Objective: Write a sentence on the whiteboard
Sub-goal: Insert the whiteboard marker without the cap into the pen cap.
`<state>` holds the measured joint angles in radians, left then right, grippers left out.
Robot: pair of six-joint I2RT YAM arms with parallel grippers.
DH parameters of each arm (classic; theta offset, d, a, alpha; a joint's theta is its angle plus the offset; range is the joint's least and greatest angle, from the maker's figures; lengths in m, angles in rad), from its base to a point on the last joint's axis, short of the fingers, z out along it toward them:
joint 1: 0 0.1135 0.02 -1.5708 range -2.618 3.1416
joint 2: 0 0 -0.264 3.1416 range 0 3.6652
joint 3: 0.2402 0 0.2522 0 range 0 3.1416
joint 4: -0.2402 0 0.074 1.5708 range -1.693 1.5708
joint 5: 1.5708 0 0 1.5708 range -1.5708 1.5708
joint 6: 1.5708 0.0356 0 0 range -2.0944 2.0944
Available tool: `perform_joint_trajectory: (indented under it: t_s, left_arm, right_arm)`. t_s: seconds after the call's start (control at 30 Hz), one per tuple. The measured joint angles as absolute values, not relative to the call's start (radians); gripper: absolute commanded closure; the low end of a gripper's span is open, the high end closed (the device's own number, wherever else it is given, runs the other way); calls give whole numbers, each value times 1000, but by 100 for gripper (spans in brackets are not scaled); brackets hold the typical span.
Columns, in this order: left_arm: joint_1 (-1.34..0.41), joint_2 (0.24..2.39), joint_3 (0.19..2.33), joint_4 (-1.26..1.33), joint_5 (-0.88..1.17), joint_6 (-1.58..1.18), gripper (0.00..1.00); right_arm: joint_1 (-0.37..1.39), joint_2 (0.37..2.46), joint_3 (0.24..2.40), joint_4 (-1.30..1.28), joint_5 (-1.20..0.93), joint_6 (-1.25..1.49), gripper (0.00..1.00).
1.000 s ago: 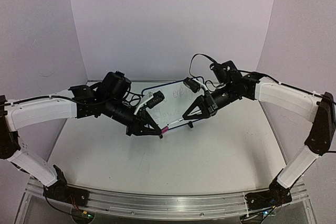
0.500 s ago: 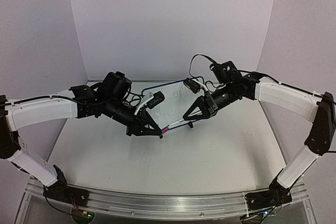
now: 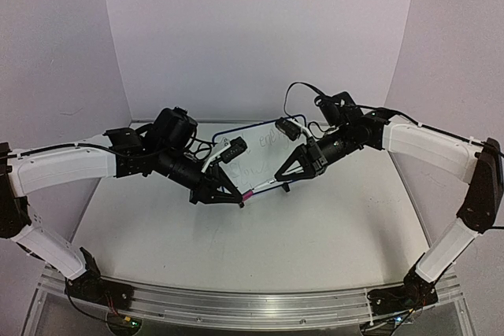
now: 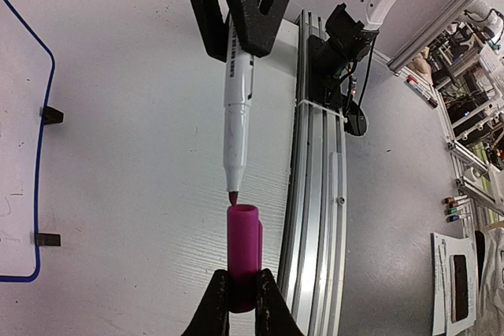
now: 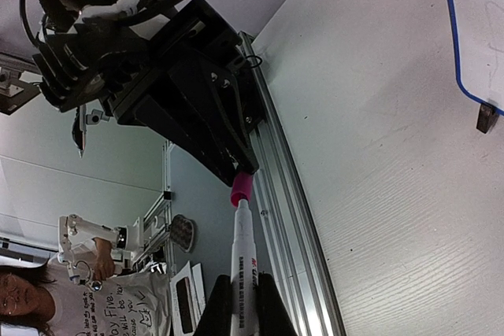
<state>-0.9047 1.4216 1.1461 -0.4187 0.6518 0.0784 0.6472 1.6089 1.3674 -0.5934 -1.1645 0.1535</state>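
Note:
The whiteboard (image 3: 253,141) lies flat at the back middle of the table, blue-framed, partly covered by both arms. Faint dark handwriting, the sentence (image 3: 272,138), shows on it in two lines, too thin to read. In front of the board my left gripper (image 4: 242,282) is shut on a pink cap (image 4: 243,245). My right gripper (image 5: 242,289) is shut on a white marker (image 5: 242,245). The marker's reddish tip sits right at the cap's open mouth, the two in line. From above, marker (image 3: 266,185) and cap (image 3: 247,194) meet between the grippers.
An aluminium rail (image 3: 236,304) runs along the table's near edge, with both arm bases on it. White walls close in the back and sides. The board's black feet (image 4: 50,116) and blue frame (image 5: 455,53) lie close behind the grippers.

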Motion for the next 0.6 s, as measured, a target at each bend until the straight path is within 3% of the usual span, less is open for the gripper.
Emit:
perform_joint_trajectory:
  t_s: [0.6]
  left_arm:
    - [-905,1441,1146,-419,649,78,100]
  right_arm:
    - [657,1609,1367,-602,-1172,138,100]
